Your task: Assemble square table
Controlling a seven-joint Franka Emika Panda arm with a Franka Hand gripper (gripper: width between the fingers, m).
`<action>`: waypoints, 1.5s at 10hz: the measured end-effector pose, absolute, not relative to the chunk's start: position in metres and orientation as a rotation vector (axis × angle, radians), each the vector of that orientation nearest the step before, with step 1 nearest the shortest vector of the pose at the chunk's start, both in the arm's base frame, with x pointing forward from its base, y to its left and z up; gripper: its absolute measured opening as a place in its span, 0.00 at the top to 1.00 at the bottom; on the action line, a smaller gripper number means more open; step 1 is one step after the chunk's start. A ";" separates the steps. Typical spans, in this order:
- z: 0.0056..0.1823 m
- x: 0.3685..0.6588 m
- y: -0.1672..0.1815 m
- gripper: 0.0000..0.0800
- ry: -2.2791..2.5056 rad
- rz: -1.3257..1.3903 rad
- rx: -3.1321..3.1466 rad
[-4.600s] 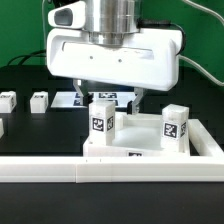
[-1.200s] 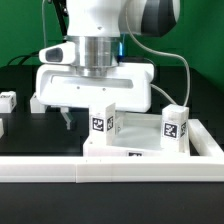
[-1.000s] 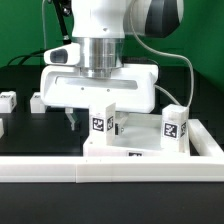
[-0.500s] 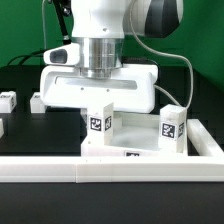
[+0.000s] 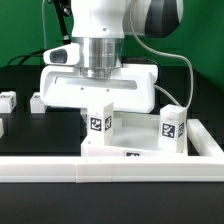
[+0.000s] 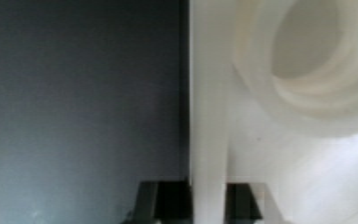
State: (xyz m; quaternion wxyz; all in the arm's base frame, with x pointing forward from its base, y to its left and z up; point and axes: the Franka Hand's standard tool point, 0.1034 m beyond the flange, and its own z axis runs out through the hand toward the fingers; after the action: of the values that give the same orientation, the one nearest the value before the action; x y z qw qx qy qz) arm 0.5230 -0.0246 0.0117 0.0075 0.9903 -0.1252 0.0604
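Compared with a few seconds ago, the gripper [image 6: 202,203] has dropped and shifted toward the exterior view's left; its fingers [image 6: 158,203] pinch the raised rim of the square table top [image 5: 135,140], which lies on the black bench [image 5: 40,135] with two legs [image 5: 100,122] standing upright in it, two loose legs [image 5: 38,100] well apart toward that left
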 end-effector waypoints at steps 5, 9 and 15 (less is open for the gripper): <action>0.012 0.524 -0.025 0.93 -0.341 0.193 3.099; 0.014 0.527 -0.028 0.93 0.017 0.204 3.096; 0.021 0.541 -0.034 0.92 0.546 0.203 3.003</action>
State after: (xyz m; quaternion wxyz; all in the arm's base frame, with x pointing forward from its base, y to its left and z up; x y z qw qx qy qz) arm 0.5406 -0.0341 0.0210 0.0411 0.9809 0.1782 0.0663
